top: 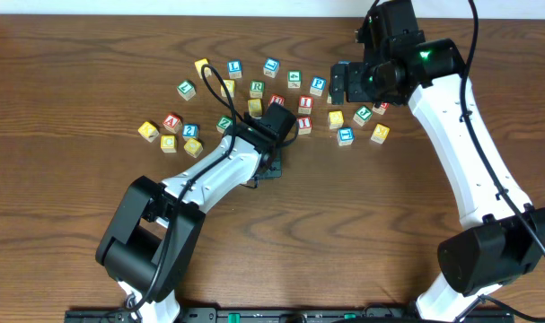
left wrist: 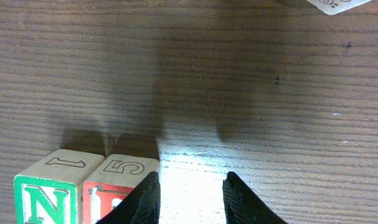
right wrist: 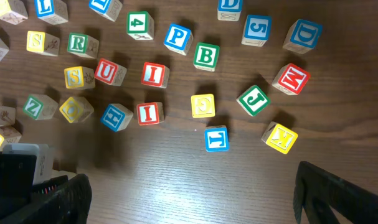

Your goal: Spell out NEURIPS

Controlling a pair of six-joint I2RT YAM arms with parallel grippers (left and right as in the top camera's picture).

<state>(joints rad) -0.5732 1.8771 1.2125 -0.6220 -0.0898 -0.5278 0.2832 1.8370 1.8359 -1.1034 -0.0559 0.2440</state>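
In the left wrist view a green-framed N cube (left wrist: 42, 199) and a red-framed cube (left wrist: 111, 196) stand side by side, touching, on the table at the lower left. My left gripper (left wrist: 189, 190) is open just right of them, bare wood between its fingers and its left finger (left wrist: 145, 202) against the red cube. The right wrist view shows the green R (right wrist: 80, 43), red U (right wrist: 108, 71), two red I cubes (right wrist: 154, 73) (right wrist: 148, 113), blue P (right wrist: 176, 36) and yellow S (right wrist: 78, 76). My right gripper (right wrist: 195, 193) hangs wide open above bare table near them.
Other lettered cubes lie scattered around: B (right wrist: 206, 56), J (right wrist: 254, 99), M (right wrist: 292, 79), K (right wrist: 280, 137), T (right wrist: 217, 138), D (right wrist: 304, 34), Z (right wrist: 36, 106). More cubes sit at the left of the cluster (top: 169, 130). The left arm (top: 209, 175) crosses the table's middle.
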